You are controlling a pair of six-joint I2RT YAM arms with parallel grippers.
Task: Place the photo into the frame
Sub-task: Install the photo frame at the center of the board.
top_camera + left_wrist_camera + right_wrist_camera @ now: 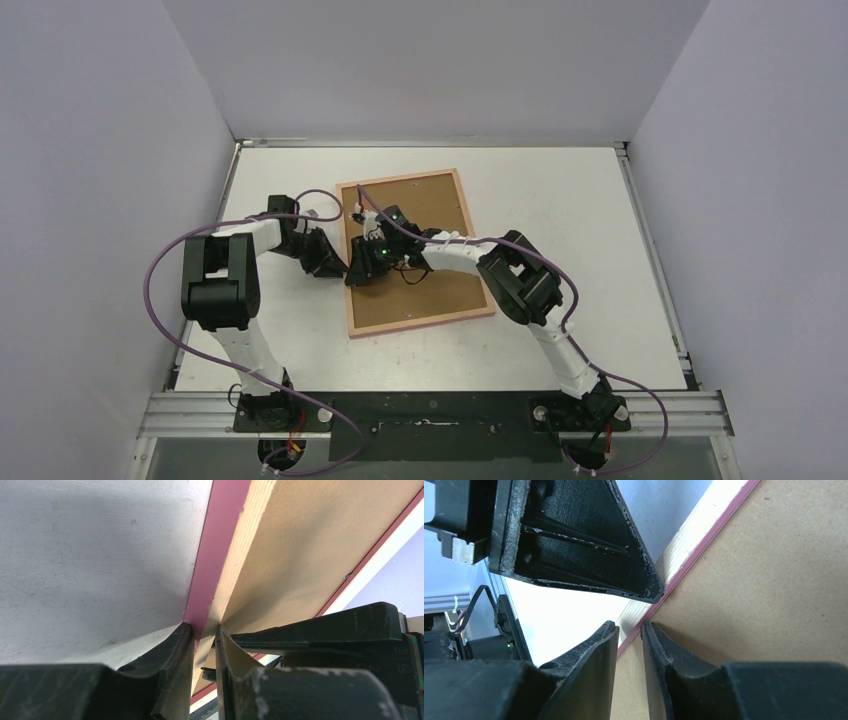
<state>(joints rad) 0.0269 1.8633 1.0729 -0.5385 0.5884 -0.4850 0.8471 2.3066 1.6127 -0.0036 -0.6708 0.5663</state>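
left gripper (202,630): fingers narrow, pinched frame (221,545) rail between them | right gripper (630,627): fingers slightly parted, gripped nothing, backing board (774,580) under tips

The left arm (225,285) and right arm (520,280) both bend inward, the left tool (200,627) pinched narrowly on the frame (222,540) edge, the right tool (629,625) close beside it, jaws slightly parted, grip unclear.

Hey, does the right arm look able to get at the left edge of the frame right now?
Probably yes. The right fingers sit right at that edge of the frame, beside the left fingers pinching it, and nothing lies between.
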